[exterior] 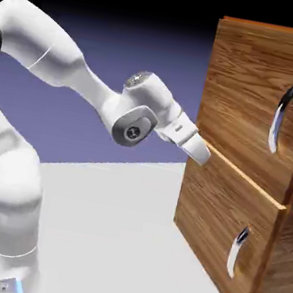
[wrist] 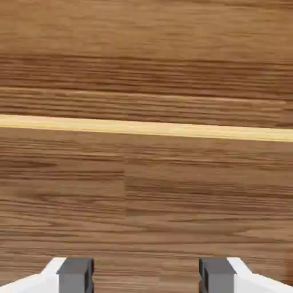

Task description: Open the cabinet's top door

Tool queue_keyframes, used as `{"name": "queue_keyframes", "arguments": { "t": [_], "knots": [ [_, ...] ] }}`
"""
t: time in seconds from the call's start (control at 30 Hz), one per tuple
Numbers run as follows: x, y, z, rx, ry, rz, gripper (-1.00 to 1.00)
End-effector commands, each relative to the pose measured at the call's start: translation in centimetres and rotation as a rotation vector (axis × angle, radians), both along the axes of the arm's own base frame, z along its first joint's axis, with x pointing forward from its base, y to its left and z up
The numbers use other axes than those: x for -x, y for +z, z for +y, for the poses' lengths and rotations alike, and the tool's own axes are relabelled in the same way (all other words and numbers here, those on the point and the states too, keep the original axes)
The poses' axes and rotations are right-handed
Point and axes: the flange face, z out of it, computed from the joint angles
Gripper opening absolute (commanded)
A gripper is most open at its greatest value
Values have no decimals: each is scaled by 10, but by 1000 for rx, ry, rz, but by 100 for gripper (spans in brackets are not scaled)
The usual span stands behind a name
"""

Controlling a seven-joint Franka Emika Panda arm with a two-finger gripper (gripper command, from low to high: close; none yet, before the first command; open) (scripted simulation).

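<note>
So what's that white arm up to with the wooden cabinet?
The arm has its jaws open in front of the cabinet, with nothing between them. It seems meant to open the top door, which looks shut, and its curved silver handle isn't gripped.

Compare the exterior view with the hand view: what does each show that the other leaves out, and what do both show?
Only the exterior view: the white arm's upper links, the top door's curved handle, the lower panel's handle and the pale table.
Only the hand view: the gripper's two grey fingertips, apart, with nothing between them but wood grain beyond.
Both: the cabinet's brown wood and the pale strip crossing it.
</note>
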Motion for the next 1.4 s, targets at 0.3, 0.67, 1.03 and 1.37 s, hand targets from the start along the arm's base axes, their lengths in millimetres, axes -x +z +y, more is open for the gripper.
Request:
{"name": "queue_keyframes", "arguments": {
  "t": [0.3, 0.67, 1.03, 1.37],
  "knots": [
    [5, 77, 4, 20, 45, -196, 0],
    [23, 138, -15, 21, 68, -397, 0],
    [37, 166, -57, 2, 64, -566, 0],
    [36, 159, -111, -26, 44, -677, 0]
  ]
}}
